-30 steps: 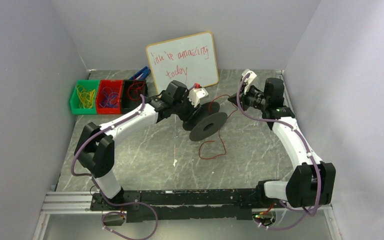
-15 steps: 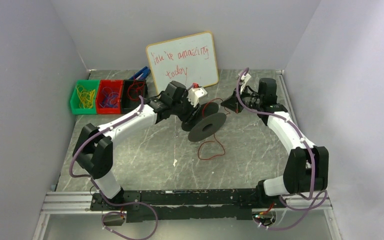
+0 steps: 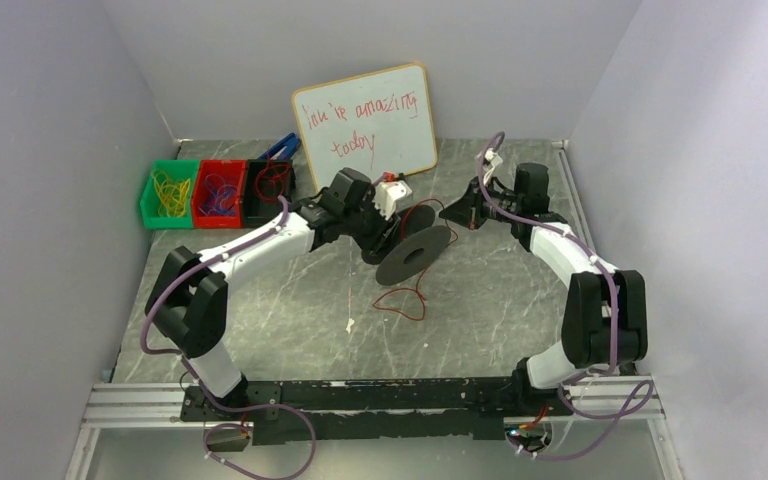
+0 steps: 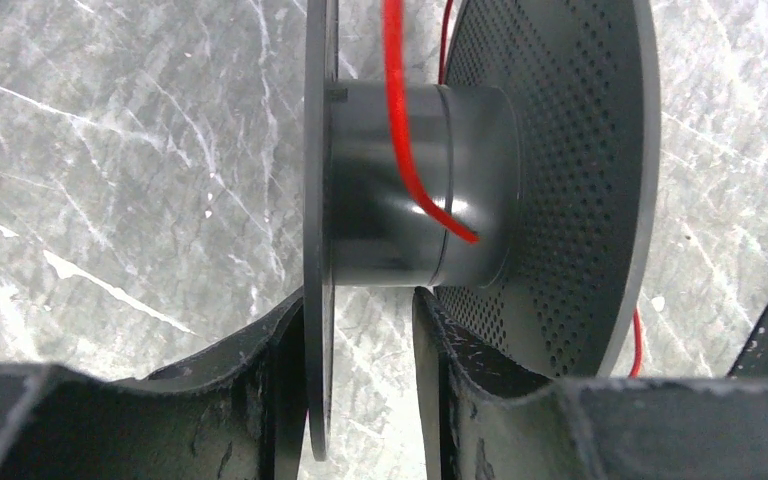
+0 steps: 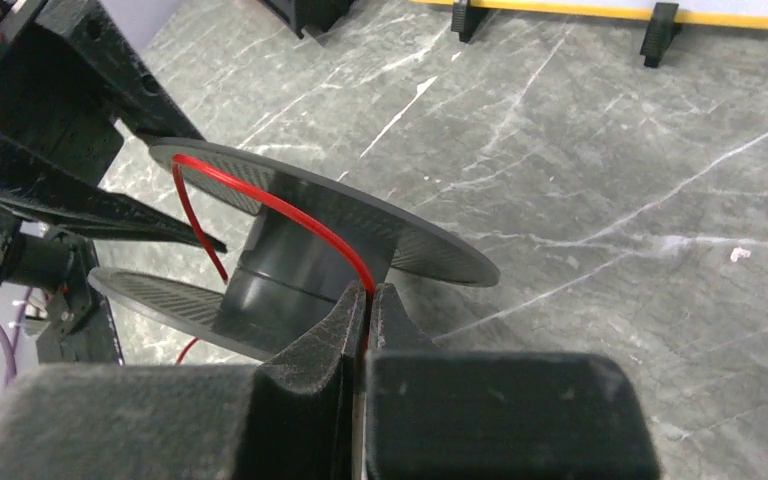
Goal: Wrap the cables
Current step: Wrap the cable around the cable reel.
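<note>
- Two claws at work; the right gripper (image 5: 368, 296) is pressed together on the red cable (image 4: 392, 80), wire entering right at its tips; the left gripper (image 4: 360, 370) stands spread, straddling one thin flange of the black spool (image 3: 412, 252); a gap shows on one side of that flange, so I read it as no firm pinch.
- Cable position: one strand lies across the spool's hub, between the flanges; the slack tail lies in a loose loop mid-table (image 3: 290, 320), on the near-edge side of the spool.
- Step in hand, as I judge it: laying a turn around the hub.
- To do it well: hold the wire taut from pinch to hub, so it beds on the hub and not on a flange rim; carry the right claw around within the plane between the flanges.
- Left claw wants a sure hold before tension comes on; otherwise the spool may tip or swivel.
- Watch the slack loop; it could kink or snag under the lower flange; feed it gradually.
</note>
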Robot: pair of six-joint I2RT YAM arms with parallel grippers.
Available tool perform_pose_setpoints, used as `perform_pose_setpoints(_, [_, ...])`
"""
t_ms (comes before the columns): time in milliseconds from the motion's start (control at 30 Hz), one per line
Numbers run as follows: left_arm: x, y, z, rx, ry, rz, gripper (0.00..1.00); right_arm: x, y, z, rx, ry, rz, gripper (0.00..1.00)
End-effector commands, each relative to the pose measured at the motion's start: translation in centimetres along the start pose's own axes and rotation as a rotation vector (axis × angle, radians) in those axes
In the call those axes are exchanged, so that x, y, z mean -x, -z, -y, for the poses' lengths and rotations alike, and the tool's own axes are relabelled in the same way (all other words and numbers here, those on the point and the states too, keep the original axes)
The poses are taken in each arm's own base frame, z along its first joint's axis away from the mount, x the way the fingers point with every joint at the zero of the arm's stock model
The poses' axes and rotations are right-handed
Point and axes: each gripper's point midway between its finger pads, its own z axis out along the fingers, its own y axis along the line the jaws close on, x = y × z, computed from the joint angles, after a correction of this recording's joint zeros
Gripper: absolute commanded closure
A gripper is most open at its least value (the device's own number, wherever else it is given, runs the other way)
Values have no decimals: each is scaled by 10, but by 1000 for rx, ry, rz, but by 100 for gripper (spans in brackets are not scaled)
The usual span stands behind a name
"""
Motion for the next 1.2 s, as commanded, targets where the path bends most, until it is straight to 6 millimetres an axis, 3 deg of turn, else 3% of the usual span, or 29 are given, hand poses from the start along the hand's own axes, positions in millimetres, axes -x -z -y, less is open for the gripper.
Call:
perform_pose_setpoints(0, [18,7,10,-58,29,64,55,8,-1,3,38,-43,50,100])
perform_pose_setpoints(433, [23,5,4,-76,172,67,49,-7,-3,23,34,-137,30,100])
perform_pose_setpoints(733, [17,6,-15,70,393,40,49,-18,-15,33,87,-206,-19,100])
perform_pose_setpoints(933, [9,14,-35,235,502,-5,50,-11,-23,41,106,-222,-29,100])
perform_pose_setpoints(1167, [7,13,-36,285,597,-37,52,-14,-45,45,157,-216,-113,100])
